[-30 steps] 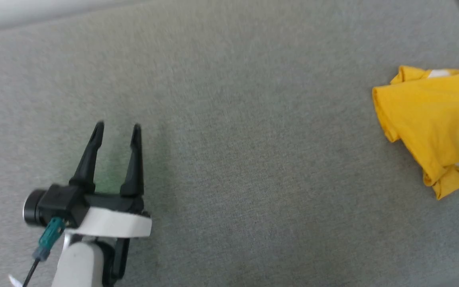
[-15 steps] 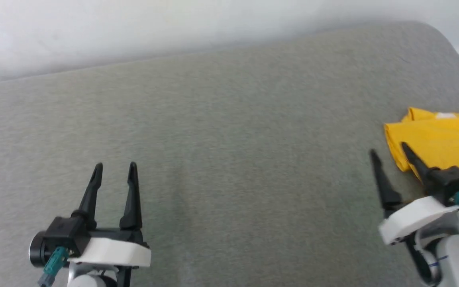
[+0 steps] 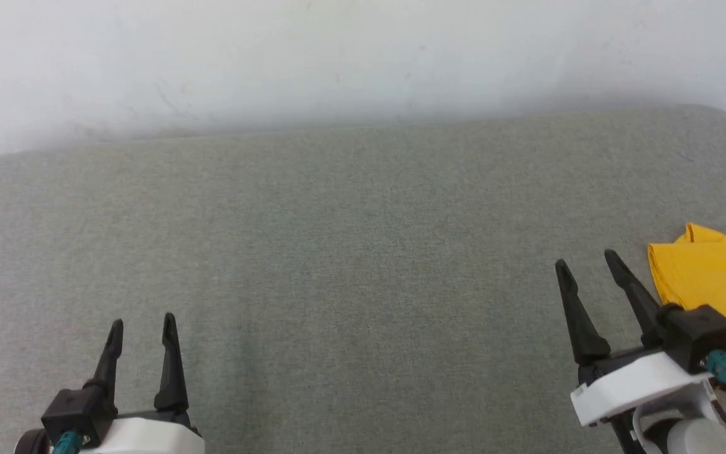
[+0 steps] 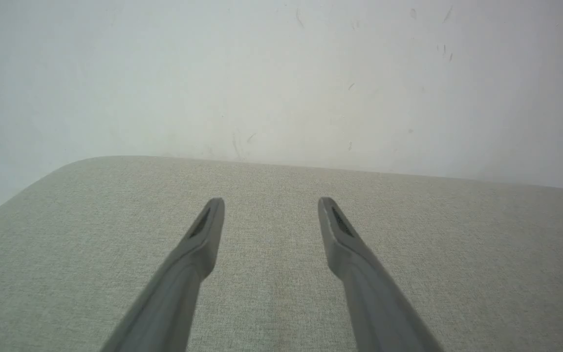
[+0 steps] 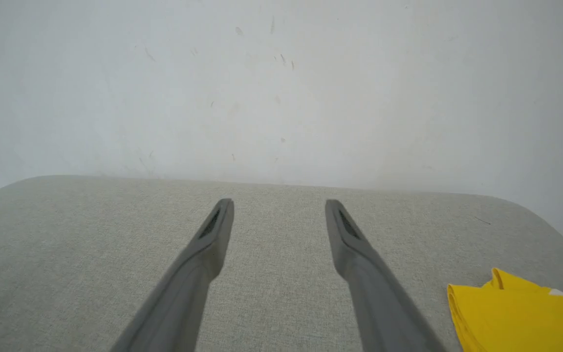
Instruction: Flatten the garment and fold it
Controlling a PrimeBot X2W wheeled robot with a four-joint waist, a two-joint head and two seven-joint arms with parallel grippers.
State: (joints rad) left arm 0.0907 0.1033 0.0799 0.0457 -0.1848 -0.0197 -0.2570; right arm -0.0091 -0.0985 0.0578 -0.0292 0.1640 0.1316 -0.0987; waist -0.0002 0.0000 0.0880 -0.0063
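The garment [image 3: 716, 277] is bright yellow and lies folded at the far right of the grey padded surface, cut off by the head view's edge; a folded corner of the garment [image 5: 516, 315] also sits at the lower right of the right wrist view. My right gripper [image 3: 585, 263] stands open just left of the garment, apart from it, with nothing between its fingers. My left gripper [image 3: 142, 320] is open at the lower left, far from the cloth. Open fingers of the left gripper [image 4: 269, 200] and of the right gripper [image 5: 280, 201] rise over bare fabric.
The grey fabric surface [image 3: 350, 252] spans the whole view, with rounded back corners. A white wall [image 3: 338, 57] runs right behind its far edge. Wide free room lies between the two grippers.
The head camera has tilted up, bringing the wall and the right gripper into view. The garment sits lower and further right in the picture. Both grippers stay open.
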